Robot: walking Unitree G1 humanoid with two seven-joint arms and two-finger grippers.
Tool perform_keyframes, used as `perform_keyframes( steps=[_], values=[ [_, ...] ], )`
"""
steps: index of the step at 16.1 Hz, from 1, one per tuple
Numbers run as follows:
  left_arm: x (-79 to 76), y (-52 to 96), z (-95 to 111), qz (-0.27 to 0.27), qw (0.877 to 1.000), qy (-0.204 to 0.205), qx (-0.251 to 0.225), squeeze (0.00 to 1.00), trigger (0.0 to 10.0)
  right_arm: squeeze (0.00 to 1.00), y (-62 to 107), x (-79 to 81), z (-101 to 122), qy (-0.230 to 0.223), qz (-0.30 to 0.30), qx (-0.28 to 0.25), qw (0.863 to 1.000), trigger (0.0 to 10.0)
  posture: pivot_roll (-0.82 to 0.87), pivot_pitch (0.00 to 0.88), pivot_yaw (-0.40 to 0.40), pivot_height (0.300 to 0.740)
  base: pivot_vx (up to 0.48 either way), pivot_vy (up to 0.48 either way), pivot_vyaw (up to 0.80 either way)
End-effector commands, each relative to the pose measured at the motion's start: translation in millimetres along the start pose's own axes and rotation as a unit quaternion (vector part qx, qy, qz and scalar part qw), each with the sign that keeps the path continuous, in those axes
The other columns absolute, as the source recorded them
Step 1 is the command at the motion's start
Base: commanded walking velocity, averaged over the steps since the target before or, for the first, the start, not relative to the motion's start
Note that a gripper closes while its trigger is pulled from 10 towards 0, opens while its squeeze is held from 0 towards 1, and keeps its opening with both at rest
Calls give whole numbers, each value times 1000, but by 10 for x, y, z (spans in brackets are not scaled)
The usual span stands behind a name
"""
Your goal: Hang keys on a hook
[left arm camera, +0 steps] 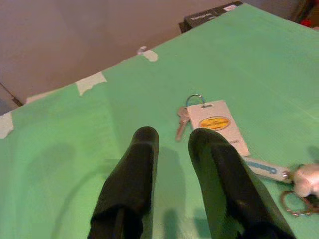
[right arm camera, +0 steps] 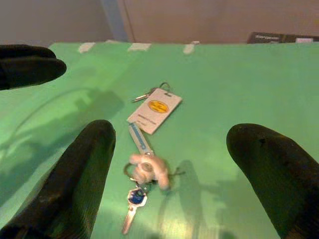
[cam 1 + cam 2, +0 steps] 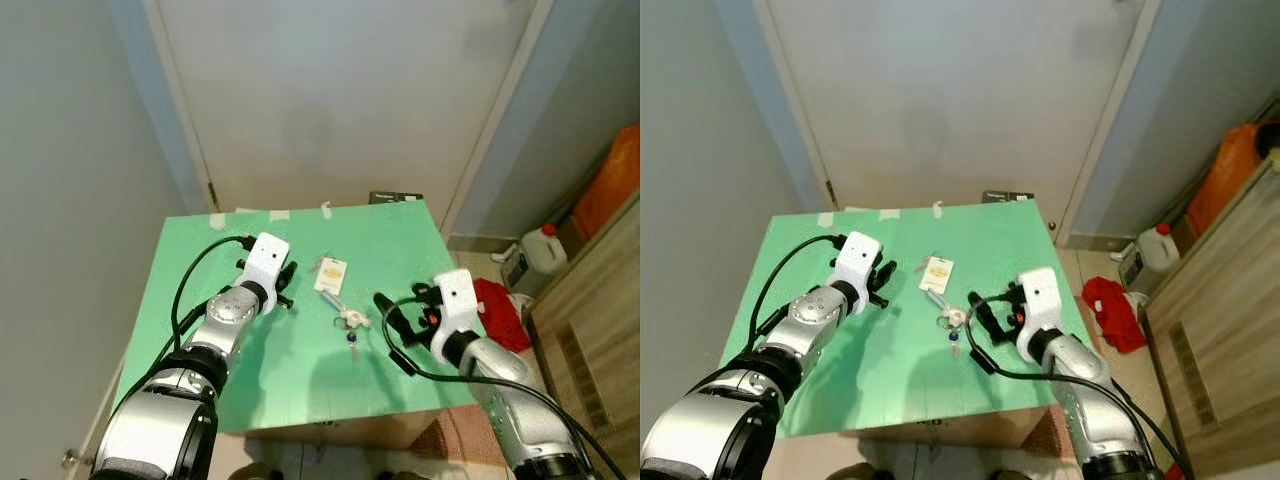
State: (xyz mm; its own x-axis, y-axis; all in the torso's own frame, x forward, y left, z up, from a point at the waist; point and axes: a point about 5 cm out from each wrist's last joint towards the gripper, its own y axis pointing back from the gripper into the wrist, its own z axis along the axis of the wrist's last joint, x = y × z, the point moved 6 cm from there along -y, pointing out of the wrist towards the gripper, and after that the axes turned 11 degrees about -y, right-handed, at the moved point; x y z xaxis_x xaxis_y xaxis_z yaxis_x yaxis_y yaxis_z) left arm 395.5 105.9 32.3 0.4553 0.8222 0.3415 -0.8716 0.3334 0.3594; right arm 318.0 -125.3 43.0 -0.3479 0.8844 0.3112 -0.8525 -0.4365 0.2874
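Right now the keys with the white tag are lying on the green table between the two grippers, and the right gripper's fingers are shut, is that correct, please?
Not quite. The keys with the white tag do lie on the green table between the left gripper and the right gripper, but the right gripper's fingers are open, spread wide on either side of the keys, as the right wrist view shows.

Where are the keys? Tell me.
The keys lie on the green table near its middle, between the left tool and the open right tool, nearer the right one.
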Motion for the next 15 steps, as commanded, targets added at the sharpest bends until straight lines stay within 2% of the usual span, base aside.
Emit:
perform_keyframes(
  steps=[1, 3, 5, 7, 8, 12, 13, 14, 15],
  values=[
    [-54, -38, 66, -13, 1000, -5, 0, 1000, 10000, 0, 68, -13, 76, -1, -4, -13, 1000, 10000, -133, 0, 47, 740, 0, 0, 0],
    [-150, -42, 57, -28, 999, 16, -3, 1000, 10000, 0, 132, 17, 137, -34, -3, -24, 999, 10000, -154, 0, 50, 740, 0, 0, 0],
    [-229, -39, 21, -37, 999, 8, 2, 1000, 10000, 0, 194, 68, 178, -25, 6, -26, 999, 10000, -175, 8, 53, 740, 0, 0, 0],
    [-302, -36, -13, -48, 999, 9, 8, 1000, 10000, 0, 268, 75, 120, -22, 11, -13, 1000, 10000, -192, 26, 52, 740, 0, 0, 0],
    [-322, -34, -31, -50, 999, 10, 11, 1000, 10000, 0, 322, 127, 48, -13, 30, 10, 999, 10000, -204, 44, 47, 740, 0, 0, 0],
    [-403, -28, -53, -66, 997, 29, 13, 1000, 10000, 0, 637, 24, 6, 5, 31, 44, 999, 10000, -260, 125, 16, 740, 0, 0, 0],
    [-409, -26, -59, -68, 997, 30, 14, 1000, 10000, 0, 672, 29, -5, 5, 31, 48, 998, 10000, -260, 125, 16, 740, 0, 0, 0],
    [-433, -17, -94, -70, 997, 33, 19, 1000, 10000, 0, 816, 60, -57, 4, 34, 64, 997, 10000, -292, 171, -6, 740, 0, 0, 0],
    [-439, -15, -104, -70, 997, 34, 20, 1000, 10000, 0, 867, 75, -81, 3, 36, 71, 997, 10000, -300, 180, -8, 740, 0, 0, 0]
  ],
)
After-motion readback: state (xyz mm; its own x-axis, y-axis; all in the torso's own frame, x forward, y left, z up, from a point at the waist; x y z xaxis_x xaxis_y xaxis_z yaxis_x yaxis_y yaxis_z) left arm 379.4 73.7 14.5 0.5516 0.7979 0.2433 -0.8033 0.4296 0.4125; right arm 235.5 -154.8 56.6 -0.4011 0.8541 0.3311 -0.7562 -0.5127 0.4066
